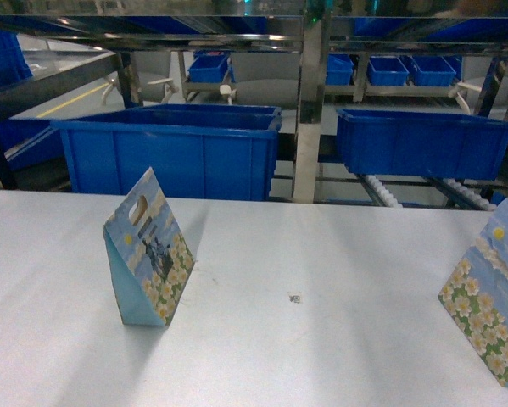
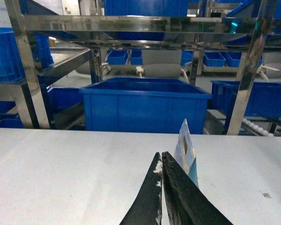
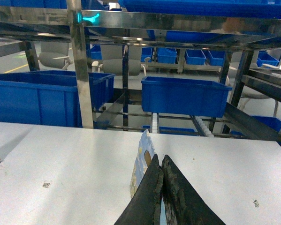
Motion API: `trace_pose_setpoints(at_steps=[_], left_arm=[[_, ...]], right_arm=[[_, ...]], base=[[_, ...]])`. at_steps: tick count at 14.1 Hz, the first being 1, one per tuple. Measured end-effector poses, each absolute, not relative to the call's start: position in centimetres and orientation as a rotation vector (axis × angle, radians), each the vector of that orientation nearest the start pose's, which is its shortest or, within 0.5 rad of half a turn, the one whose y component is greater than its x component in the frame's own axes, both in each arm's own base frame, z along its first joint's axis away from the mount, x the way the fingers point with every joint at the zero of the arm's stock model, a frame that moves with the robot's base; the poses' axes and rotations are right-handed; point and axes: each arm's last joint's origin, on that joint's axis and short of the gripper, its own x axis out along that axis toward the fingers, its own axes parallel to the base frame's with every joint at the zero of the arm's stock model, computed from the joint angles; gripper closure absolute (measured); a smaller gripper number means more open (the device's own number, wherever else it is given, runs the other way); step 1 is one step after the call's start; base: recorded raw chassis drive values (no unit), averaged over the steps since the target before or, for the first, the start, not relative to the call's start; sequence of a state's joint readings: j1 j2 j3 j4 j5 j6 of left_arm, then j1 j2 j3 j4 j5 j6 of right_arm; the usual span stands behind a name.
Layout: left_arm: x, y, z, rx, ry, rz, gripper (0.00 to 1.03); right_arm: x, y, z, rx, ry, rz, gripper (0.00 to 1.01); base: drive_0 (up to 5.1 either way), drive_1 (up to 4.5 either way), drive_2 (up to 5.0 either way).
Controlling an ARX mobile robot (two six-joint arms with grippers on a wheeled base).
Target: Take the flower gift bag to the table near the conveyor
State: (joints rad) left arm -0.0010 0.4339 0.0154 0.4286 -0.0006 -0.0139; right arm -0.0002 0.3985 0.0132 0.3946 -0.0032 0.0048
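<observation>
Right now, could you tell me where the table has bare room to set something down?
The table is bare between the flower gift bag and the second flowered bag, apart from a small black mark. Beyond its far edge, blue bins crowd the rack.

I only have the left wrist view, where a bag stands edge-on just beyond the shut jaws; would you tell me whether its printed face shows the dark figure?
Observer: Yes. In the head view the flower gift bag shows a dark figure among the flowers, and it stands upright on the table.
Operator: Thank you. Is there any other bag on that table?
Observer: Yes, a second flowered bag stands at the head view's right edge, with no dark figure visible.
Operator: And how is the right gripper?
Observer: In the right wrist view the right gripper has its jaws shut on nothing, with a bag edge-on just beyond them.
</observation>
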Motion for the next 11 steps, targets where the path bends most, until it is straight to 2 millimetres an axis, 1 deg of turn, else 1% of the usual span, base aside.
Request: trace_pose_setpoints(at_steps=[5, 9, 10, 11], left_arm=[[11.4, 0.0, 17.2, -0.014, -0.018, -0.001, 1.01], [10.9, 0.0, 17.2, -0.014, -0.017, -0.001, 1.01], [10.8, 0.0, 17.1, -0.014, -0.018, -0.001, 1.01], [10.3, 0.0, 16.7, -0.014, 0.021, 0.001, 1.01]], right_arm=[[11.3, 0.0, 17.1, 0.003, -0.017, 0.003, 0.99], [10.8, 0.0, 17.1, 0.003, -0.015, 0.003, 0.99], [10.4, 0.0, 16.7, 0.003, 0.015, 0.003, 0.99], [9.7, 0.0, 16.7, 0.002, -0.004, 0.003, 0.99]], base=[[0.0, 0.0, 0.0], [0.0, 0.0, 0.0], [0.0, 0.0, 0.0], [0.0, 0.0, 0.0]])
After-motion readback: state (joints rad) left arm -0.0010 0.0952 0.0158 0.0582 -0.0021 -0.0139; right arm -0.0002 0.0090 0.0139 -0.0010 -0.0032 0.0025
